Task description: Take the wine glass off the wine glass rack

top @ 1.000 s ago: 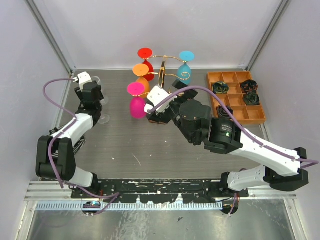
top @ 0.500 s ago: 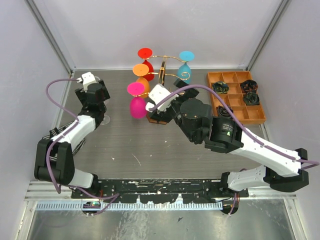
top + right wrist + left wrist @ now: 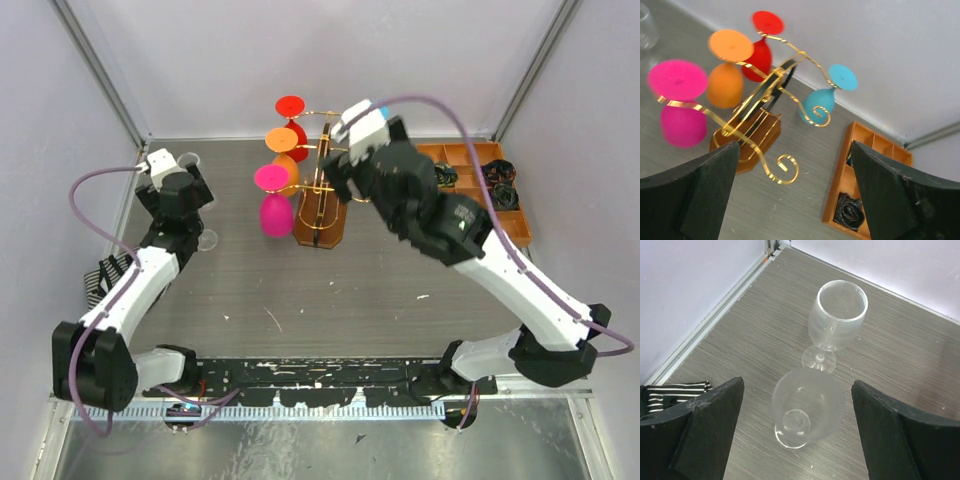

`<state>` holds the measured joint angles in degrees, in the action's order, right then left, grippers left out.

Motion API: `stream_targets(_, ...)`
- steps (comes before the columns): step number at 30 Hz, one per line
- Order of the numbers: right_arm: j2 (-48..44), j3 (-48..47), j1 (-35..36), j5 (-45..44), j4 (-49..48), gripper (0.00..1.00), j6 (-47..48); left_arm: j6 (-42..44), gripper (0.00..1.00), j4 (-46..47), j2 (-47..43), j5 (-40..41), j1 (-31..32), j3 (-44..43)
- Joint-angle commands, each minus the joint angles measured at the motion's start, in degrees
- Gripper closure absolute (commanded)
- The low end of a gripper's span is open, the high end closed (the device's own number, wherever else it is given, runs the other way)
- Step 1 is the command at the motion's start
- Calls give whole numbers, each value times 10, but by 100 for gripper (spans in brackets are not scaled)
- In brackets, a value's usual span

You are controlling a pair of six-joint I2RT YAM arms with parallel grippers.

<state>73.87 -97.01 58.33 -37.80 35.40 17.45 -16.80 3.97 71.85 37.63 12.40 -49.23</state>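
Black left gripper, jaws wide, above clear glasses; right gripper high over gold rack, jaws apart.

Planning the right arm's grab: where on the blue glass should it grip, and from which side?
Probably the bowl of the blue glass: it hangs foot-up from the wine glass rack, bowl free below the wire. Come from the tray side, away from the other glasses.

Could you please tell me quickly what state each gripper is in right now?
Left gripper: open, holding nothing, above an upright clear wine glass.
Right gripper: open, empty, facing the gold wire wine glass rack.
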Motion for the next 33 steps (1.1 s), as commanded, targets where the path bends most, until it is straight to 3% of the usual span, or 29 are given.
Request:
stream_targets(1,44,-102,-125,86,58,6,-181,-29,5,-61,-67,9,5,-5)
stream_targets(4,93,-158,-257,194,86,17,-257,-38,6,-104,-108,1,6,-23)
stream_targets(8,173,-206,-450,435,82,34,-368,-52,8,-171,-148,-15,7,-73)
stream_targets(11,232,-200,-530,567,29,40,-452,-61,9,-214,-158,-39,8,-114)
stream_targets(16,325,-227,-567,650,-40,39,-516,-110,11,-278,-162,-123,9,-167)
stream_targets(23,404,-232,-593,705,-147,43,-591,-135,15,-299,-133,-338,14,-205)
stream_targets(33,448,-208,-592,741,-236,50,-649,-115,15,-310,-137,-403,29,-213)
